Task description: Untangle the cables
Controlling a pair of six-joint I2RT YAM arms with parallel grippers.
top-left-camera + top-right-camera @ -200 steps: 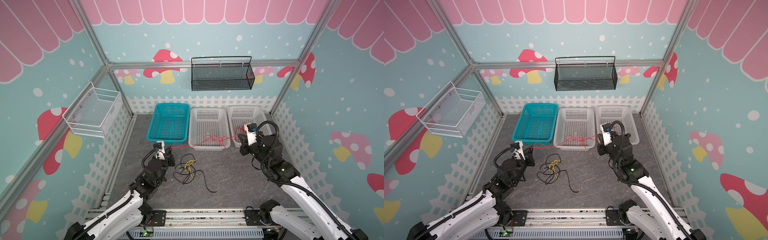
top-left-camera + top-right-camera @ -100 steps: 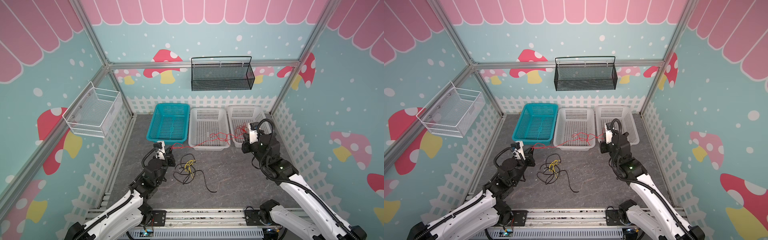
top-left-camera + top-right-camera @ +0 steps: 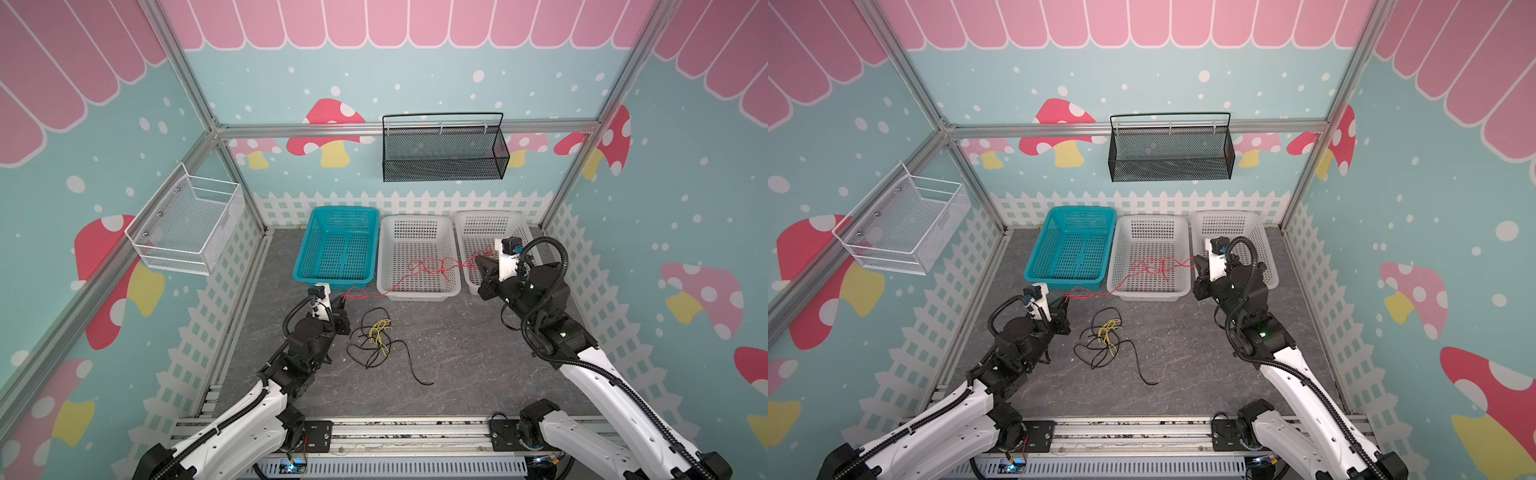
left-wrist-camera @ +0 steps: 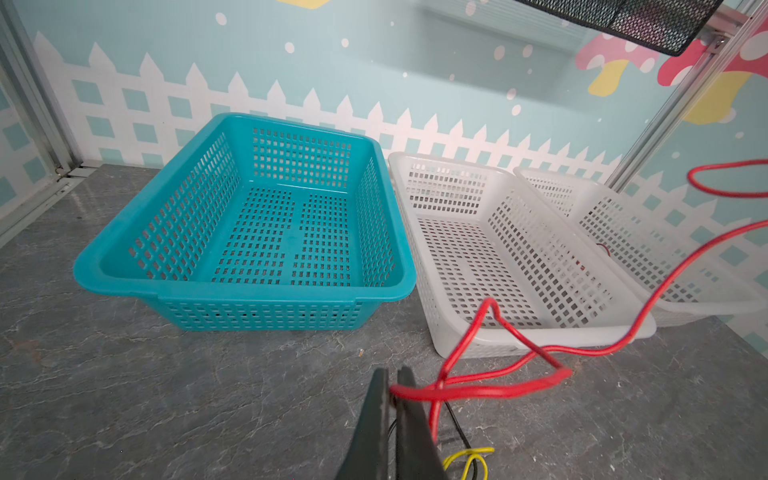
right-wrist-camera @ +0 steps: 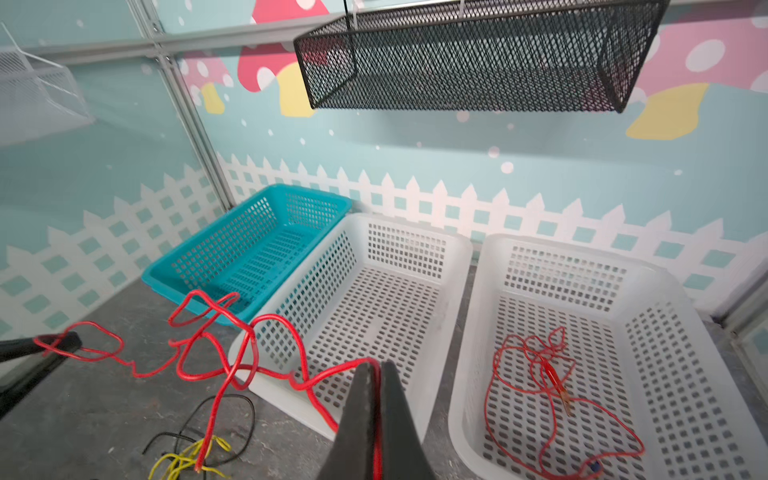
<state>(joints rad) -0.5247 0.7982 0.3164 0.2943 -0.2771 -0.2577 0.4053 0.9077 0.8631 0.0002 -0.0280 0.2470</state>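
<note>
Red cable point(image 3: 428, 268) hangs strung between the two grippers in a top view. The left gripper point(image 3: 341, 300), at about eight o'clock from the floor's centre, is clamped on one end. The right gripper point(image 3: 478, 262), at about two o'clock, is clamped on the other end. Between them the cable crosses the front rim of the middle white basket point(image 3: 419, 296) and bunches into loops above it. The black cable point(image 3: 409, 363) and yellow cable point(image 3: 380, 330) lie tangled on the grey floor point(image 3: 478, 365), near the left gripper at its four o'clock. Bare floor opens from that tangle toward three and six o'clock. The teal basket point(image 3: 332, 277) sits close at the left gripper's twelve o'clock.

Both top views agree: the red cable point(image 3: 1150, 268) spans from the left gripper point(image 3: 1065, 300) to the right gripper point(image 3: 1196, 259).

The left wrist view shows the left gripper's point(image 4: 392, 388) jaws pressed together on the red cable point(image 4: 478, 388). The yellow cable point(image 4: 467, 457) lies on the floor below it, and the teal basket's front rim point(image 4: 249, 291) lies ahead.

The right wrist view shows the right gripper point(image 5: 376, 368) pinching the red cable point(image 5: 232, 365) at the near edge of the middle white basket point(image 5: 453, 249). One red strand drops toward the yellow cable point(image 5: 183, 461); whether they touch cannot be told. A second red cable point(image 5: 536, 365) lies loose inside the right white basket point(image 5: 681, 291).
</note>
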